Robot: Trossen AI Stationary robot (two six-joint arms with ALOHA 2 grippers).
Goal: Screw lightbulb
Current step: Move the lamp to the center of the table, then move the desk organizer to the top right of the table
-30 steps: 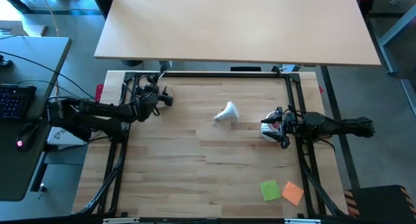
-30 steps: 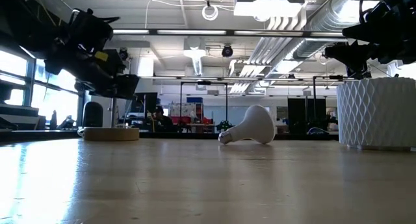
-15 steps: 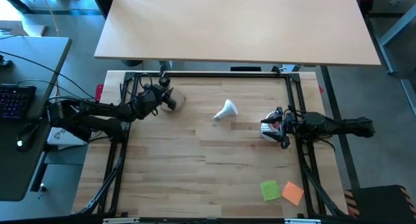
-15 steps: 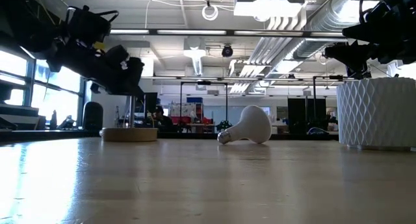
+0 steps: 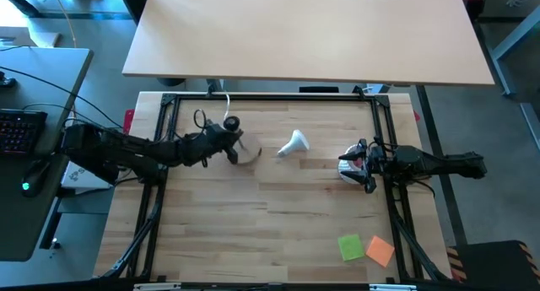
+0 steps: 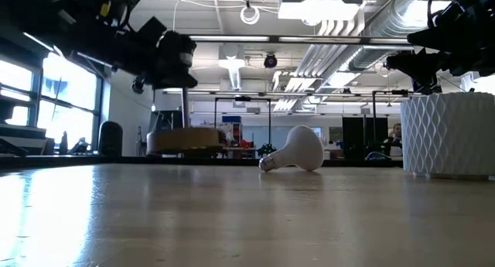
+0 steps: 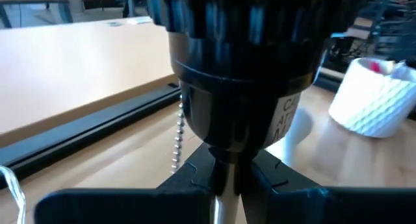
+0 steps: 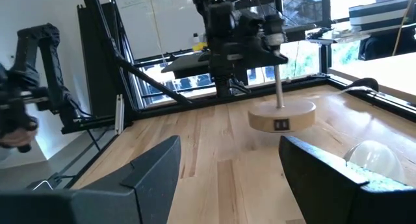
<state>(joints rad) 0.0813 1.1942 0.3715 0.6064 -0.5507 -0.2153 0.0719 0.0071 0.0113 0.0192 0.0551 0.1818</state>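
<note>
A pale wooden table (image 5: pixel 278 207) fills the overhead view, with an open workshop behind. The small matte white lightbulb (image 5: pixel 294 144) lies on its side mid-table, untouched, so screwing has not begun. The left gripper (image 5: pixel 228 139) is clamped on the thin stem of a round wooden lamp base with a black socket (image 8: pixel 281 115), carrying it just clear of the table near the bulb. The right gripper (image 8: pixel 227 178) waits wide open over a white patterned cup (image 6: pixel 448 135). Green and orange sticky notes (image 5: pixel 366 249) lie close together.

Bare tabletop (image 5: pixel 278 207) around lightbulb (image 5: pixel 294 144)
</note>
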